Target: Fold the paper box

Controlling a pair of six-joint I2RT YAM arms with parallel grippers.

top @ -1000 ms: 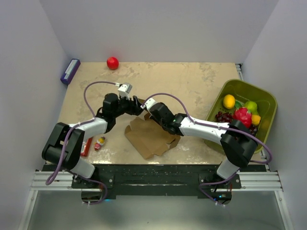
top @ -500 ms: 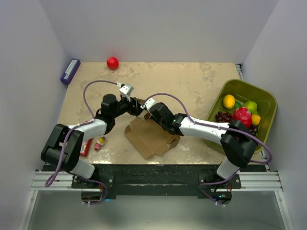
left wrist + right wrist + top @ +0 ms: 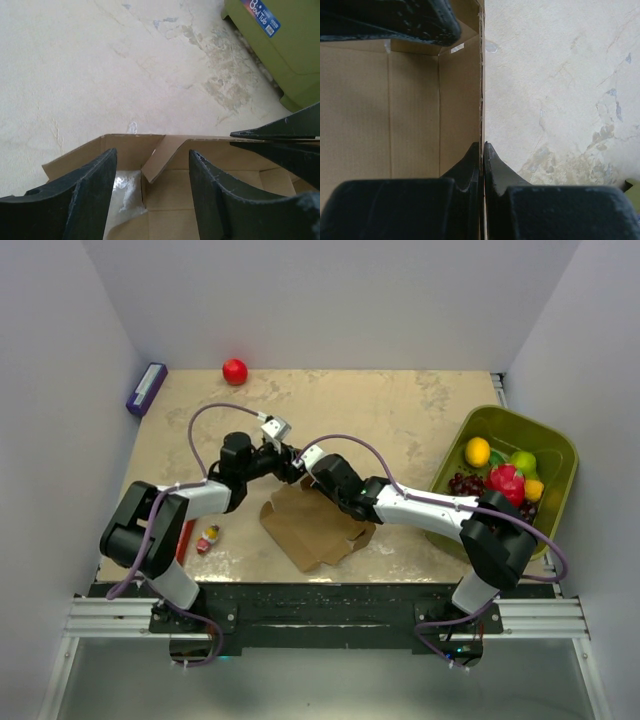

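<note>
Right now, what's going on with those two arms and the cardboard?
Both arms are working on the paper box in the middle of the table. The right claw is shut on one upright side wall. The left claw is open, straddling a loose flap. The box is only partly folded.

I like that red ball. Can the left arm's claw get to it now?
Probably yes: the left claw is open, gripping nothing, and only bare table lies between it and the red ball.
</note>
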